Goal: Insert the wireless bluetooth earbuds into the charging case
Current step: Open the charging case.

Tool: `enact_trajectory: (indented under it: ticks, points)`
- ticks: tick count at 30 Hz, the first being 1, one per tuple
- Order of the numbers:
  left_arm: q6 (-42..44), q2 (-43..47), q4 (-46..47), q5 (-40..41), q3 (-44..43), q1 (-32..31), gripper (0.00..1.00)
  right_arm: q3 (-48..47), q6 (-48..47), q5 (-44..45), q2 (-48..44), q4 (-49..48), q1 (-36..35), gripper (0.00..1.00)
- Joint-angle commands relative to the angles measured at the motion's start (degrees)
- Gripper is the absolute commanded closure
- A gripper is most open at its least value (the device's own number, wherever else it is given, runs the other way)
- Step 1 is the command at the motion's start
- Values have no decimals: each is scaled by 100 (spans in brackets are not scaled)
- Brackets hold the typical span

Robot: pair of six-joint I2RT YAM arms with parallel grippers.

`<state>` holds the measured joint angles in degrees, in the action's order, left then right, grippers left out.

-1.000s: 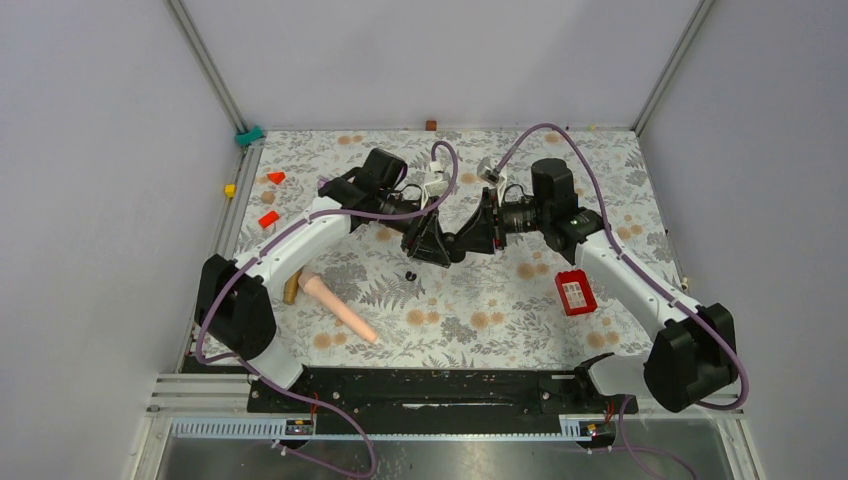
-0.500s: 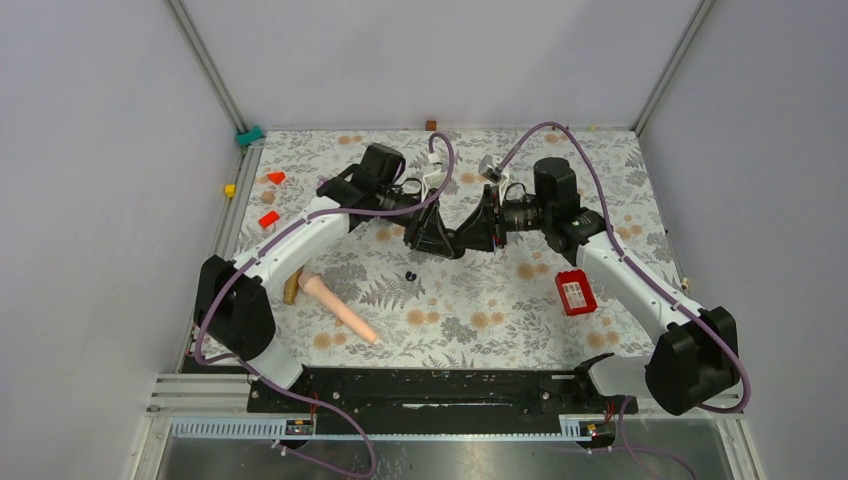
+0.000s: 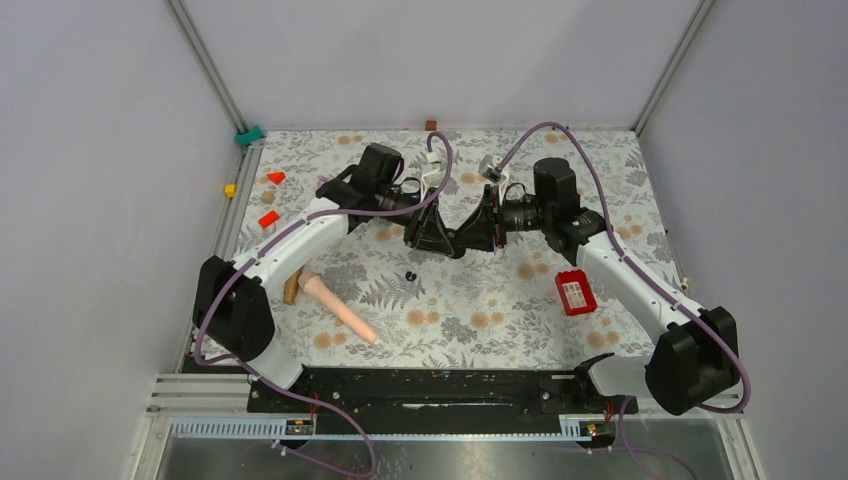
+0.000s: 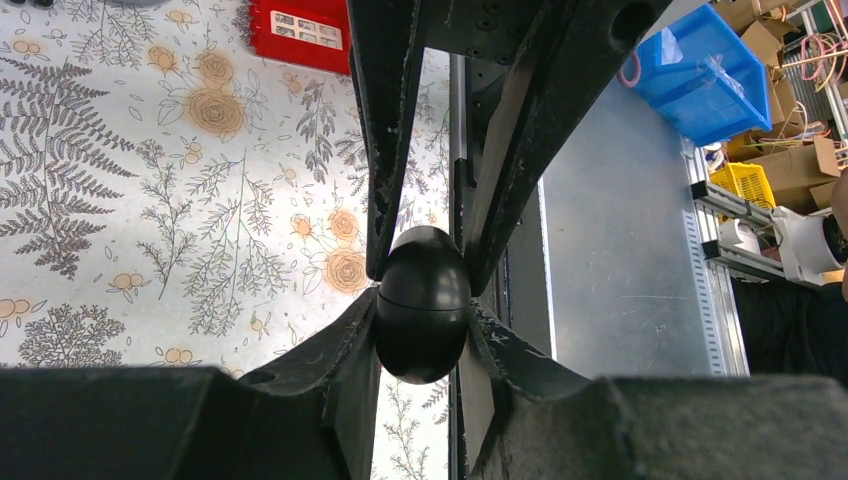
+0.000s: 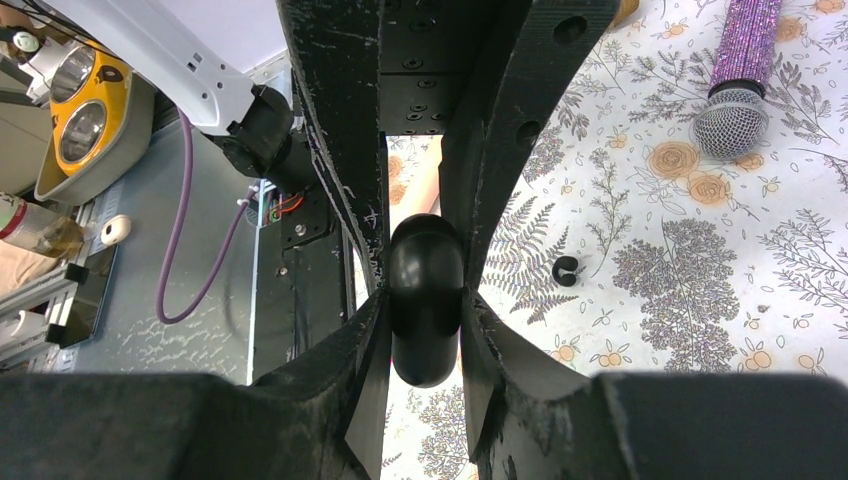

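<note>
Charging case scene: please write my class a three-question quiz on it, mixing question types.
1. True or false: the left gripper and the right gripper both clamp the charging case.
2. Fill in: the red box lies on the ___ arm's side.
3. The loose black earbud is: A inside the case; B on the table; C on the red box.

Key: 1 true; 2 right; 3 B.
</note>
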<state>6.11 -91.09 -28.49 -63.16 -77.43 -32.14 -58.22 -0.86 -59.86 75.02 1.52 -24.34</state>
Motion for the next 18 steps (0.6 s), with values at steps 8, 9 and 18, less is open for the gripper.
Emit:
enact_trajectory:
  ticks: [8,9,18]
  points:
    - [297,426,40,-74,40,40,97,-119,-483,247,-144,309,8,65]
    - [331,439,11,-67,41,42,98,-120,-489,260,-157,315,20,65]
    - [482,477,-154,-189,11,104,100,-119,-578,455,-338,354,193,61]
